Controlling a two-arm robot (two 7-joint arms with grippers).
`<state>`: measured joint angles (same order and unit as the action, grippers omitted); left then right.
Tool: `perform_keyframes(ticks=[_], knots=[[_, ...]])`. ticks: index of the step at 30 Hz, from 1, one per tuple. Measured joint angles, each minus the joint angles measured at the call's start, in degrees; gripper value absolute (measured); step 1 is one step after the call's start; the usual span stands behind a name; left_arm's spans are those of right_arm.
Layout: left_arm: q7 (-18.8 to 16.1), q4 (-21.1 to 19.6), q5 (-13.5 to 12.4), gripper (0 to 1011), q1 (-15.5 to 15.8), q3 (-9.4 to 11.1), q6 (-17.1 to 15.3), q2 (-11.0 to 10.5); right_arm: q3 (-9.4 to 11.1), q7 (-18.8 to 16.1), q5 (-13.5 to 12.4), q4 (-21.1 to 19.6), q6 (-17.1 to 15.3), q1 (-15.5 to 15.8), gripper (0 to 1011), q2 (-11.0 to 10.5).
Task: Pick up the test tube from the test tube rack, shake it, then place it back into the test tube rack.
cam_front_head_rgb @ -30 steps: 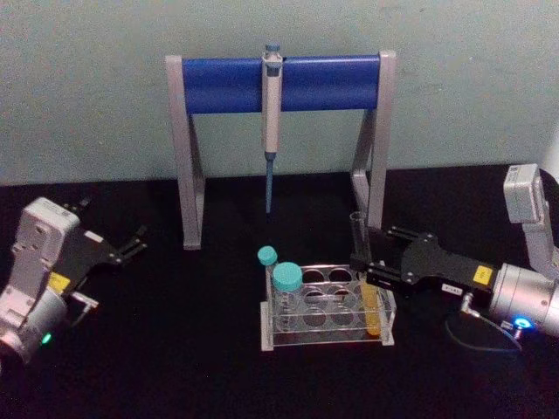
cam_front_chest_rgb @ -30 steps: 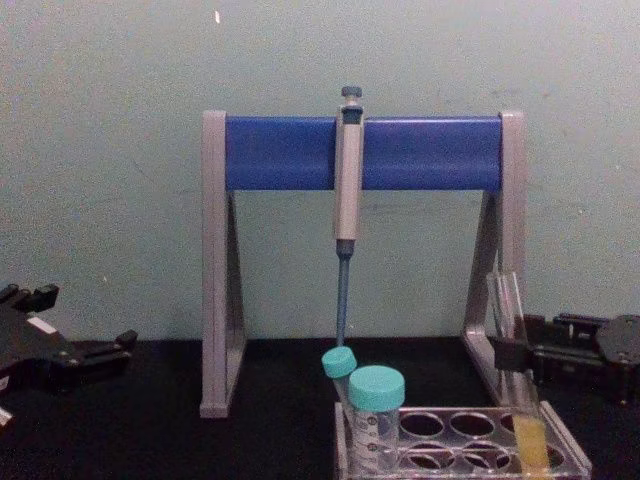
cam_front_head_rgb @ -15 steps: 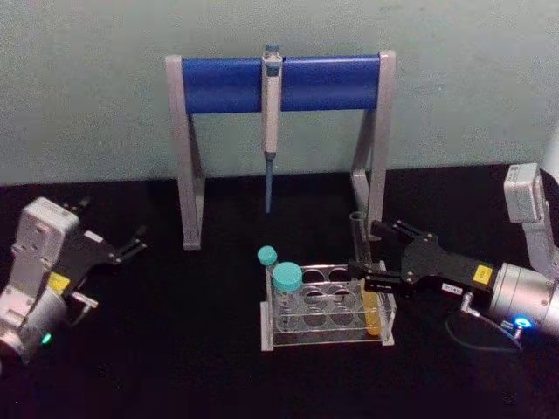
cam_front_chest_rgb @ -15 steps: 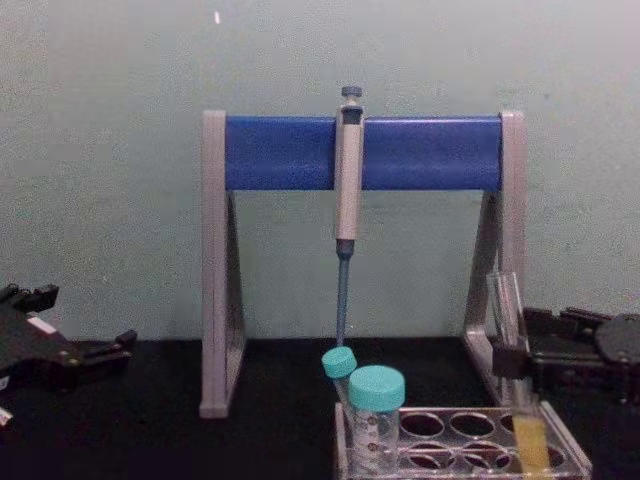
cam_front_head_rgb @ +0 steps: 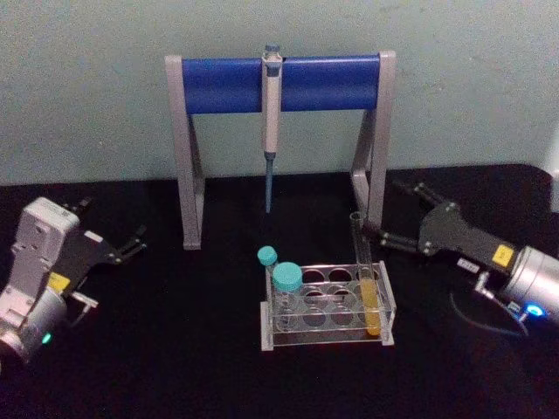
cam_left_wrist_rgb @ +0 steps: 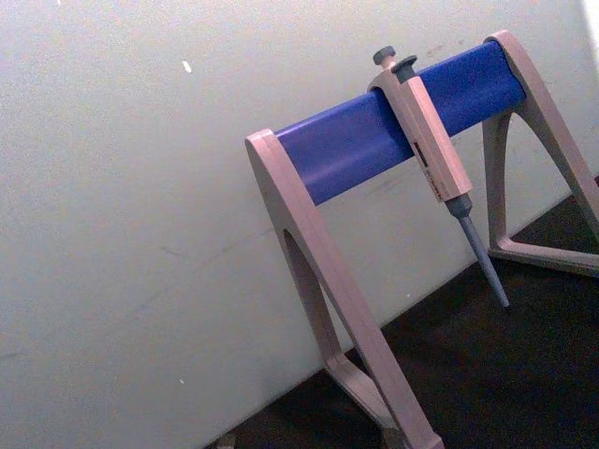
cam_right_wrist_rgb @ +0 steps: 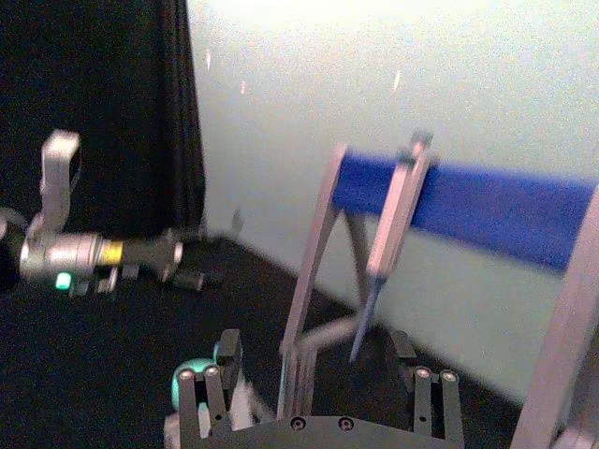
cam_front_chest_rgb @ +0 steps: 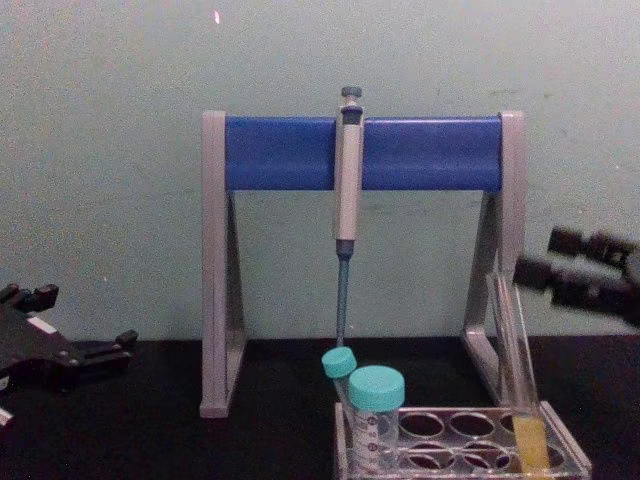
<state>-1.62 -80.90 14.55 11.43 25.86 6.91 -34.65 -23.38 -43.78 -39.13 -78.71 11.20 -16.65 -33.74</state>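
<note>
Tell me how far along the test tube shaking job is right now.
Done, by the look of it: the test tube stands in the test tube rack, leaning a little. In hand: nothing; the right gripper is open, off the tube, up beside the pipette stand. The left gripper sits open at the far left. Left: probably only parking the right arm.

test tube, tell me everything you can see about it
The test tube is a long, slender clear tube that looks like glass, open at the top with no cap. Yellow-orange liquid fills its lower part. It stands in a hole at the right end of the clear test tube rack, leaning slightly, its upper half rising well above the rack. Only the rack touches it; the right end effector, open, is up and to its right, apart from it.
</note>
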Motion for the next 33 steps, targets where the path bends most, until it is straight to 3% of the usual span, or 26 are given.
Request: perform_keyframes(ticks=[4,7,8,9,11,12,15,17,27,33], knots=[[0.0,0.0,0.0,1001,0.0,0.0,0.0,0.0,3.1,2.2,-0.9,-2.4,3.8,2.2,1000,0.9],[0.0,0.0,0.0,1001,0.0,0.0,0.0,0.0,5.5,7.4,0.1,-4.5,5.4,4.2,1000,1.8],[0.0,0.0,0.0,1001,0.0,0.0,0.0,0.0,6.6,11.5,1.9,-5.7,5.3,5.3,1000,2.2],[0.0,0.0,0.0,1001,0.0,0.0,0.0,0.0,6.9,13.3,2.7,-6.0,5.1,5.7,1000,2.4],[0.0,0.0,0.0,1001,0.0,0.0,0.0,0.0,7.6,17.4,4.6,-6.9,3.9,6.4,1000,2.8],[0.0,0.0,0.0,1001,0.0,0.0,0.0,0.0,8.0,21.6,6.7,-7.4,1.9,7.0,1000,3.1],[0.0,0.0,0.0,1001,0.0,0.0,0.0,0.0,8.2,28.0,10.2,-8.0,-2.6,7.6,1000,3.7],[0.0,0.0,0.0,1002,0.0,0.0,0.0,0.0,8.0,30.6,11.9,-8.0,-5.4,7.6,1000,4.1],[0.0,0.0,0.0,1001,0.0,0.0,0.0,0.0,6.6,32.8,15.2,-7.2,-16.0,7.0,1000,4.3],[0.0,0.0,0.0,1001,0.0,0.0,0.0,0.0,6.6,31.9,16.0,-6.3,-17.9,6.9,1000,4.7]])
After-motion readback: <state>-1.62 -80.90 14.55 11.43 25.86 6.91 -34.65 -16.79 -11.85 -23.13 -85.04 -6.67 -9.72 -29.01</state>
